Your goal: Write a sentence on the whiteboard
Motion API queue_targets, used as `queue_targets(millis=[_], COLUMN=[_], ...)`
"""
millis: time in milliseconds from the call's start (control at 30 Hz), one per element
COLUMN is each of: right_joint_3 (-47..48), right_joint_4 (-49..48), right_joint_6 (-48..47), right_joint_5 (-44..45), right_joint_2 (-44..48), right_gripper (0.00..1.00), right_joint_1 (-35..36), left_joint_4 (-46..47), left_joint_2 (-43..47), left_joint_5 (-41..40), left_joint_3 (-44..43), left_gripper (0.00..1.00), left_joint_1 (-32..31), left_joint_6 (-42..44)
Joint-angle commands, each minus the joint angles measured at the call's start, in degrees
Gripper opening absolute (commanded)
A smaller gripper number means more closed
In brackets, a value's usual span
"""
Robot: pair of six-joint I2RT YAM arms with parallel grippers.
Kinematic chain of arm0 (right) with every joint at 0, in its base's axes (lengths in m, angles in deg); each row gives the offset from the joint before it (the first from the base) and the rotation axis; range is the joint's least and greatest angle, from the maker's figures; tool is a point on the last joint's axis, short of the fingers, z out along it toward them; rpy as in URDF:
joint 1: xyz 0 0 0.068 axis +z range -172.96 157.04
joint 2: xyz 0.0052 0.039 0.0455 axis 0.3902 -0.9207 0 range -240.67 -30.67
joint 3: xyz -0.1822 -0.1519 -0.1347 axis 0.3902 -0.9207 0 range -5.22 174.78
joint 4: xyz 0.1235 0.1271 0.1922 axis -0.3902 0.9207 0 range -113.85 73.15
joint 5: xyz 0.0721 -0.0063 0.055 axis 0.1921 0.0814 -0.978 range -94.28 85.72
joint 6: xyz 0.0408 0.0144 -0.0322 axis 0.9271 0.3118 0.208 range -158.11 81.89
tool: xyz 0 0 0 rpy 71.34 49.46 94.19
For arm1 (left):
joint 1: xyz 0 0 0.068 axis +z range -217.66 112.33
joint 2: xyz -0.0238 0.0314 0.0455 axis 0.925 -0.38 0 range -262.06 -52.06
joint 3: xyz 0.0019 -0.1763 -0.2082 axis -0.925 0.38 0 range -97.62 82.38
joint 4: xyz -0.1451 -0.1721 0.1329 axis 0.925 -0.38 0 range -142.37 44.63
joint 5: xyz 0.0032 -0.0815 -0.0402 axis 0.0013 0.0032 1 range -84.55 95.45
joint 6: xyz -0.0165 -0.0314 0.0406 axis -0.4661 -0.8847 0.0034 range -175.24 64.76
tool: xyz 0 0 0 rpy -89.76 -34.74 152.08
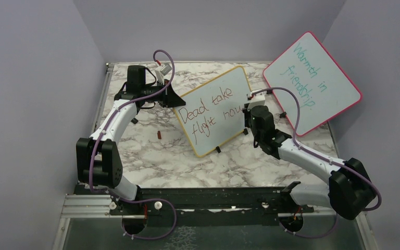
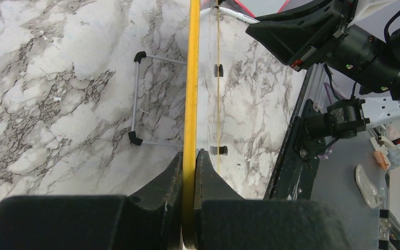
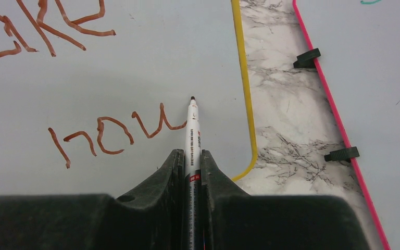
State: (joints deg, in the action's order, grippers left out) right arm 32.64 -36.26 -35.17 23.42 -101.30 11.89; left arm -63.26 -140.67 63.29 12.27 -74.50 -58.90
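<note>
My right gripper clamped the marker, tip beside "hou". My left gripper pinched the whiteboard frame at its 9 o'clock edge. The sentence read "Dead take flight hou"; the last word appeared unfinished.

Yellow-framed whiteboard stands propped, sentence reading "Dead take flight hou"

My left arm reaches far up the left side, elbow bent, its gripper pinched tight on the whiteboard's left edge. My right arm stretches inward from the near right, its gripper clamped around a marker pointing forward.
</note>
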Motion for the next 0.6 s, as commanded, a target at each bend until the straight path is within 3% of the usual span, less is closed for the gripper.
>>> queue_targets(millis=[0,567], right_joint_3=[2.1,-2.5], right_joint_4=[-2.5,2.8], right_joint_6=[-0.3,3.4], right_joint_5=[-1.8,0.9], right_joint_2=[-0.3,6.0], right_gripper=[0.01,0.00], right_joint_1=[-0.3,-0.3], left_joint_4=[-3.0,-3.0], left_joint_2=[-2.6,-2.4], left_joint_5=[-12.5,-13.5], left_joint_3=[1.0,1.0], left_gripper=[0.00,0.00], left_joint_1=[0.7,0.7], left_joint_6=[6.2,5.9])
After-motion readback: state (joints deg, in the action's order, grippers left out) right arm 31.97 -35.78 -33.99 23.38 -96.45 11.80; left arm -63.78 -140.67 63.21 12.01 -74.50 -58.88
